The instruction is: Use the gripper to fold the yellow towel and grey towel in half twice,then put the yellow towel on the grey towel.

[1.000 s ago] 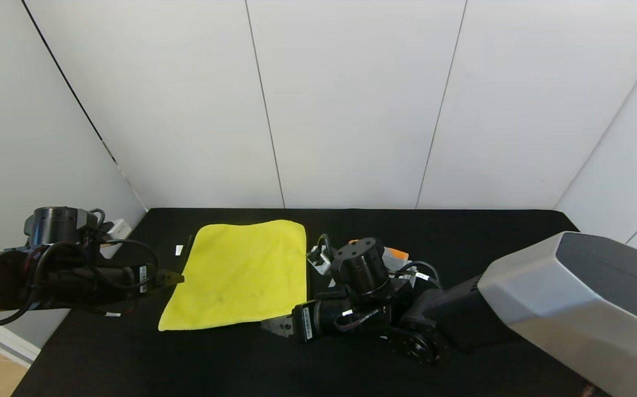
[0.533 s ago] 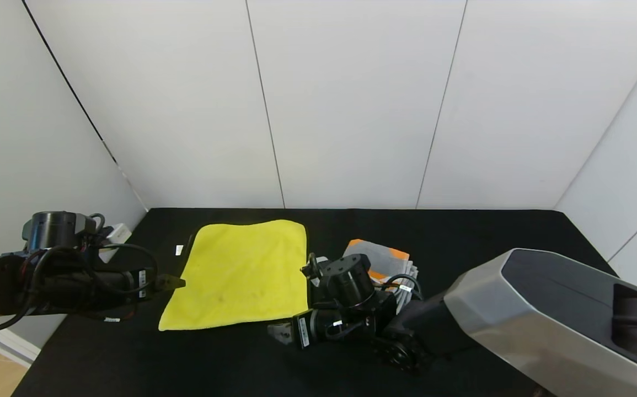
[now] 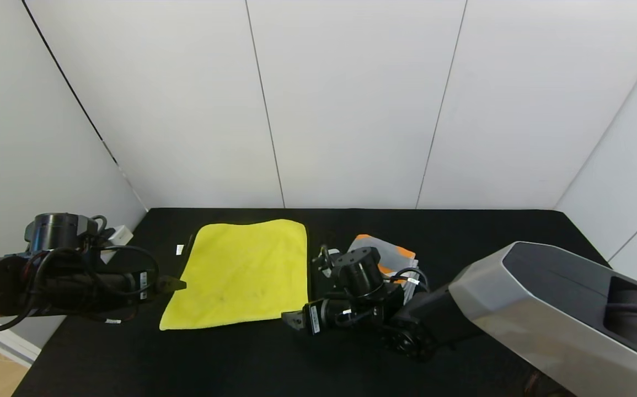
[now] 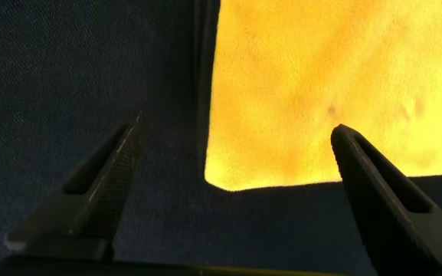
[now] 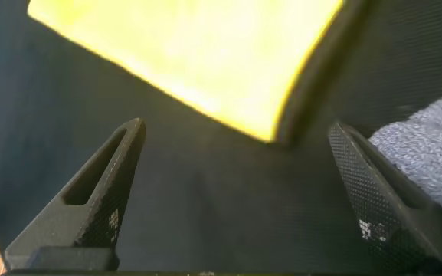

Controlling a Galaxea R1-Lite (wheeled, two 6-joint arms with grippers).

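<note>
The yellow towel [image 3: 241,273] lies spread flat on the black table [image 3: 494,231], left of centre. My left gripper [image 3: 177,285] hovers open just off its near left corner, and that corner [image 4: 232,176] shows between the open fingers [image 4: 102,188] in the left wrist view. My right gripper [image 3: 294,320] is open beside the near right corner of the yellow towel [image 5: 205,61]. The grey towel [image 3: 387,253], folded and showing orange marks, lies behind the right wrist, partly hidden by it. An edge of the grey towel [image 5: 427,153] shows by one right finger [image 5: 374,192].
A small white tag [image 3: 179,250] lies by the yellow towel's far left side. A white box [image 3: 119,232] sits at the table's left edge, near the wall. The right arm's large grey housing [image 3: 561,309] covers the table's near right part.
The right arm has shifted, bringing its gripper closer to the yellow towel's near right corner and uncovering more of the grey towel. The left gripper has edged slightly toward the towel.
</note>
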